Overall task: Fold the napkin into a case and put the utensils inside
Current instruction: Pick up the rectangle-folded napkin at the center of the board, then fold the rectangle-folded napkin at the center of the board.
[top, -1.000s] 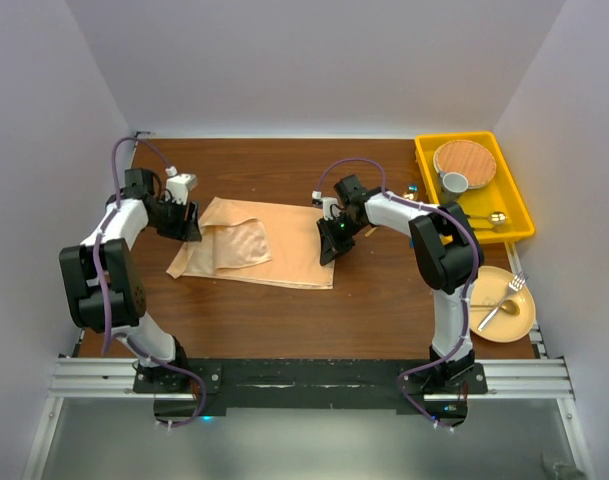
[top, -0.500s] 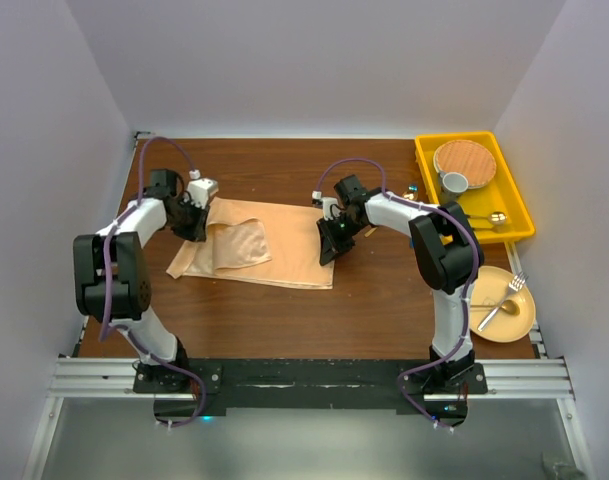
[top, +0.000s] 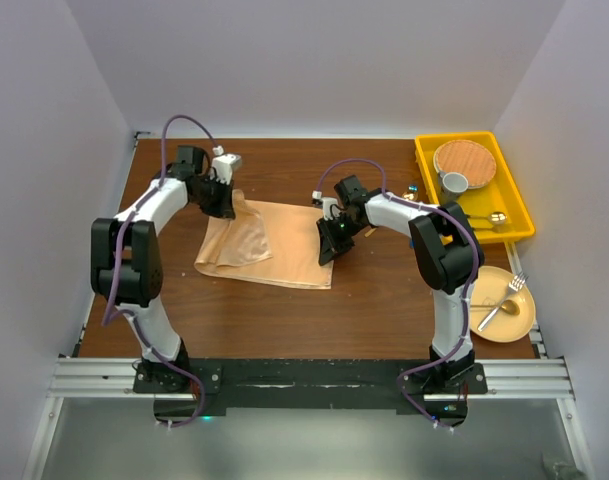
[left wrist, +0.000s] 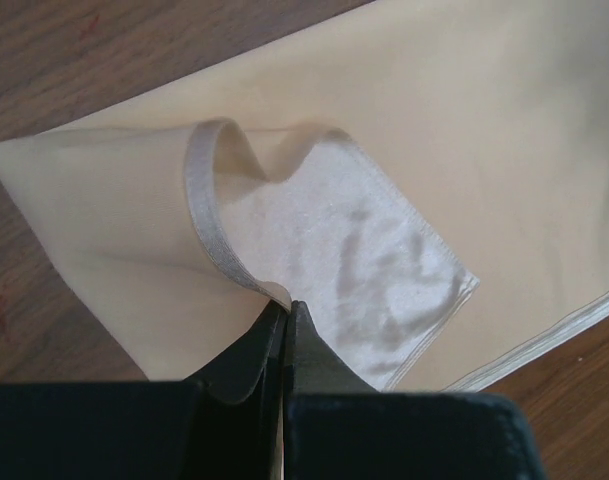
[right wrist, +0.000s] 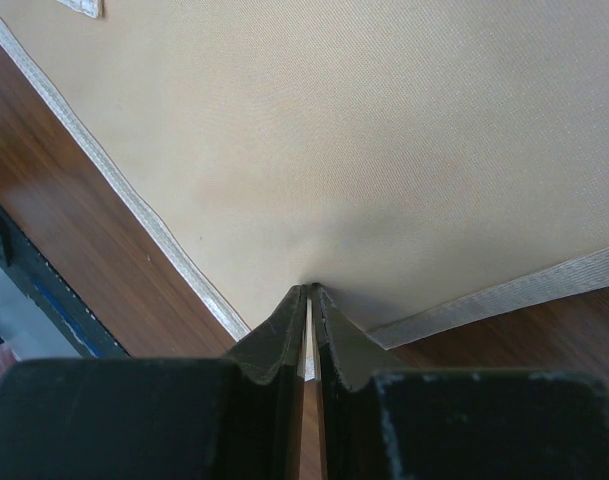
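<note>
Left gripper [left wrist: 284,308] is clamped on the napkin's [top: 284,250] far-left hem. The cloth's long axis runs rightward to the right gripper [top: 330,243], which pinches the opposite edge.

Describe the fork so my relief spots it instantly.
Start at the yellow bin in the far right corner. Nearer sits a round yellow plate. The fork crosses its far rim, tines outward; the spoon beside it ends in an oval bowl.

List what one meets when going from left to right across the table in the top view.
left gripper, shut on the napkin's raised corner → napkin → right gripper, pinching the napkin's right corner → yellow tray
</note>
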`<state>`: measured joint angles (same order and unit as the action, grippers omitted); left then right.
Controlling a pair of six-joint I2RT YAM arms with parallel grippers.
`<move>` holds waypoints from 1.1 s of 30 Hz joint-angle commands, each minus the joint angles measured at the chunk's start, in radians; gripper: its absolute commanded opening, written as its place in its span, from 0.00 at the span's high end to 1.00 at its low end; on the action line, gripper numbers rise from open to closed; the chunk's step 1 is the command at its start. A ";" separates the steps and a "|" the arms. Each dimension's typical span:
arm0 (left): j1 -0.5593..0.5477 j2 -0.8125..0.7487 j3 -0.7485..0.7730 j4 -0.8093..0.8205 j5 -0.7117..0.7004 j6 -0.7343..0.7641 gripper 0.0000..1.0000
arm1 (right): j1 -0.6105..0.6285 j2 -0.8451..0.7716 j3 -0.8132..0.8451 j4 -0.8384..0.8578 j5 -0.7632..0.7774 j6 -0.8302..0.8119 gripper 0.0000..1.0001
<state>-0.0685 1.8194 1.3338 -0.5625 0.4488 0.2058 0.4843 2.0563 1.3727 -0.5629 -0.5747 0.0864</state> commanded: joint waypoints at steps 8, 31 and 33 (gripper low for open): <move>-0.039 0.055 0.073 -0.062 0.117 -0.028 1.00 | 0.008 0.001 -0.021 0.035 0.039 0.004 0.89; -0.007 0.244 0.245 -0.228 0.609 -0.074 1.00 | 0.013 0.001 -0.023 0.043 0.047 0.019 0.89; 0.013 0.256 0.234 -0.212 0.675 -0.083 1.00 | 0.016 -0.001 -0.026 0.044 0.047 0.018 0.89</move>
<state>-0.0837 2.0624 1.5837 -0.8444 0.9268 0.1627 0.4892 2.0563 1.3678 -0.5446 -0.5766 0.1131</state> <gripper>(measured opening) 0.018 0.110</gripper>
